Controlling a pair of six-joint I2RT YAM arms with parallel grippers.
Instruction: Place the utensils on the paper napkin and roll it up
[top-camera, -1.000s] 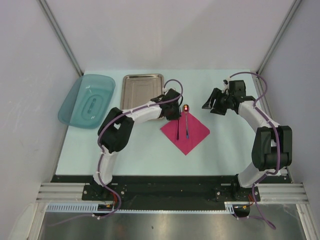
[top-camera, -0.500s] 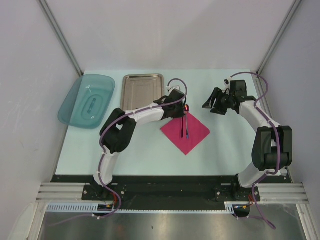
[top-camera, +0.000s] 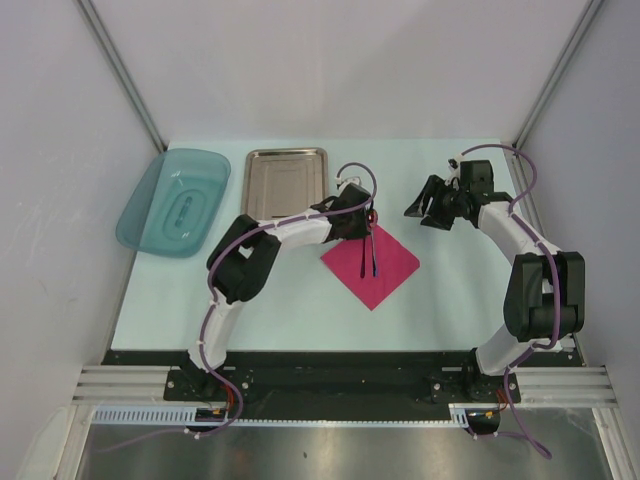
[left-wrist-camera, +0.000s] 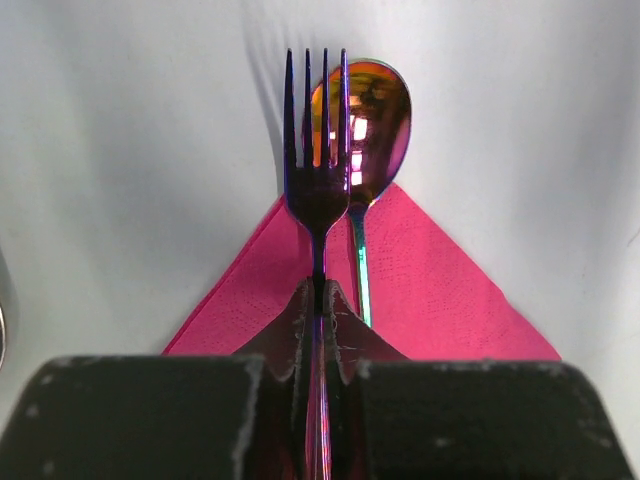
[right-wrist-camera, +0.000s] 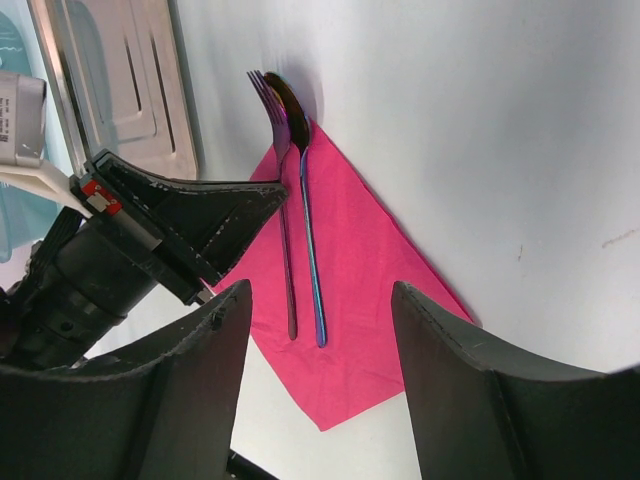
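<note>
The magenta paper napkin (top-camera: 372, 265) lies as a diamond on the table. The spoon (top-camera: 374, 245) lies on it, its red bowl past the far corner. My left gripper (top-camera: 356, 224) is shut on the purple fork (left-wrist-camera: 316, 160), which it holds by the handle just left of the spoon (left-wrist-camera: 362, 120) and parallel to it, over the napkin (left-wrist-camera: 440, 290). In the right wrist view the fork (right-wrist-camera: 285, 230) and the spoon (right-wrist-camera: 310, 240) run side by side over the napkin (right-wrist-camera: 380, 300). My right gripper (top-camera: 432, 208) is open and empty, to the right of the napkin.
A rectangular steel tray (top-camera: 286, 180) sits left of the left gripper, also in the right wrist view (right-wrist-camera: 120, 70). A teal translucent dish (top-camera: 174, 200) sits at the far left. Grey walls close in the table on three sides.
My left gripper has moved a little right with the fork, bringing it closer beside the spoon. The right arm has not moved.
</note>
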